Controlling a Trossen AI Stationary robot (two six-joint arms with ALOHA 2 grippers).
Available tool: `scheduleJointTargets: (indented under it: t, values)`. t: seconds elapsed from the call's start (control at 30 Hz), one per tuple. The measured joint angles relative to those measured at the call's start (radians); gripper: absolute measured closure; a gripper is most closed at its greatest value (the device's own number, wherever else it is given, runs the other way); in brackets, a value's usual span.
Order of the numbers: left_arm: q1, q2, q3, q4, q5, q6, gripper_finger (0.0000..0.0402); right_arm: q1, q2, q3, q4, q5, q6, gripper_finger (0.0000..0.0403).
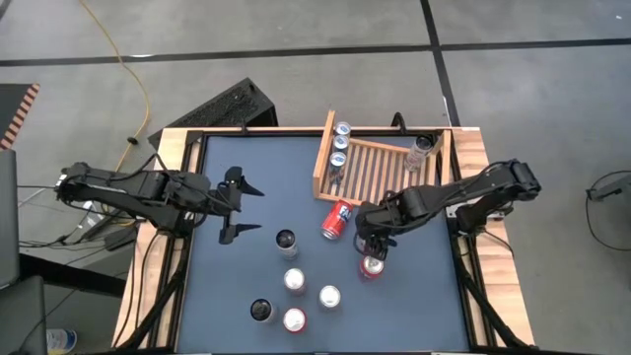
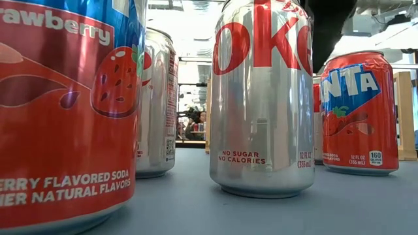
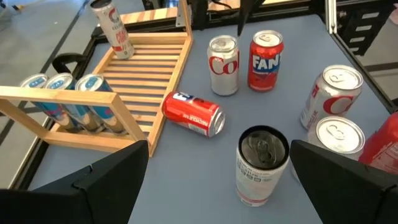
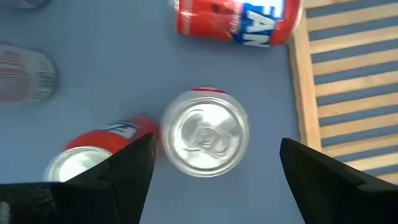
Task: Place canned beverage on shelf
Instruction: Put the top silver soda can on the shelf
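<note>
The wooden shelf (image 1: 370,168) lies at the table's far right. It holds three cans (image 1: 340,148) along its left board and one can (image 1: 419,150) at its right. A red can (image 1: 337,219) lies on its side just in front of the shelf. My right gripper (image 4: 217,142) points down, open, over an upright silver Coke can (image 4: 205,140), one finger on either side of the can's top and clear of it. A red Fanta can (image 1: 371,266) stands beside that can on its near side. My left gripper (image 1: 251,207) hovers open at the table's left.
Several more upright cans stand toward the near edge: a dark-topped one (image 1: 286,242) in front of my left gripper, others (image 1: 295,281), (image 1: 329,296), (image 1: 261,311), (image 1: 294,320). The shelf's slatted middle (image 3: 146,68) is bare.
</note>
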Motion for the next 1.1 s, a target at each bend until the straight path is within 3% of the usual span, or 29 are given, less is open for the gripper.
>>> scheduleJointTargets:
  t: [0.33,0.9,1.1]
  values:
    - [0.0,0.0,0.0,-0.002,-0.001,-0.011,0.0021,0.005,0.01,0.001,0.016,-0.011,-0.202,0.0071]
    - [0.0,0.0,0.0,-0.015,-0.001,0.0,0.0021,-0.051,0.098,0.0,0.055,-0.104,-0.21,0.0071]
    - [0.0,0.0,0.0,-0.016,-0.001,-0.001,0.0021,-0.051,0.136,0.0,-0.005,-0.12,-0.197,0.0071]
